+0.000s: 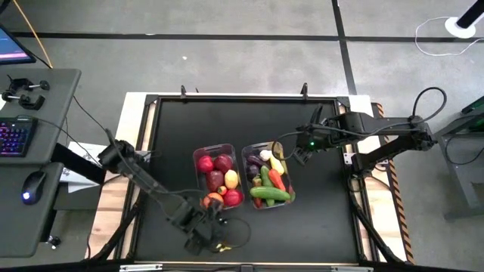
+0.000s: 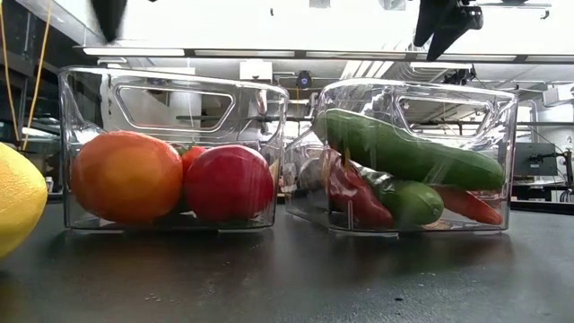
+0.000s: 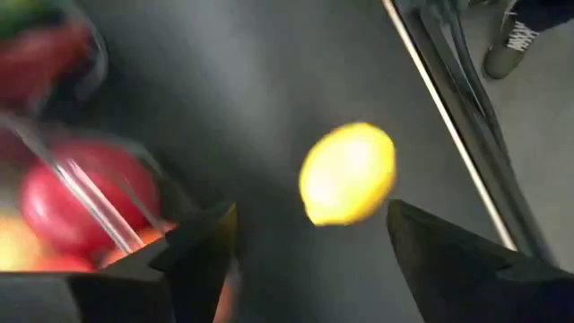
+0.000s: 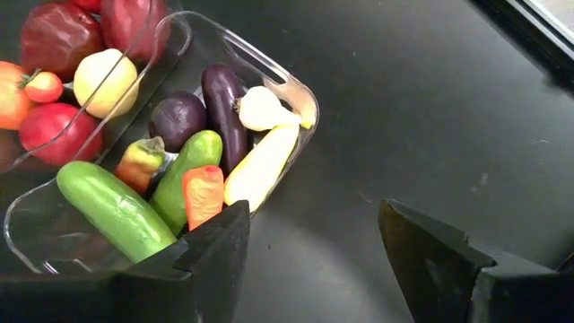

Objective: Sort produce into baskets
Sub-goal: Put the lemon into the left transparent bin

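Left jaws (image 3: 305, 242) apart over lemon (image 3: 347, 173), right jaws (image 4: 314, 242) apart beside vegetable basket (image 4: 300, 90)

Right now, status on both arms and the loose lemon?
Left gripper jaws open over lemon, lemon on table outside fruit bin. Right gripper open, empty, beside vegetable bin. Nothing blocking.

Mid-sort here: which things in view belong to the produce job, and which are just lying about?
Job:
- left basket with red apples, lemon
- right basket with cucumber, eggplant, carrot
- loose lemon on the table, ahead of the open left gripper
- right gripper, open, beside the right basket

Lying about:
- keyboard
- mouse
- white cable on the floor
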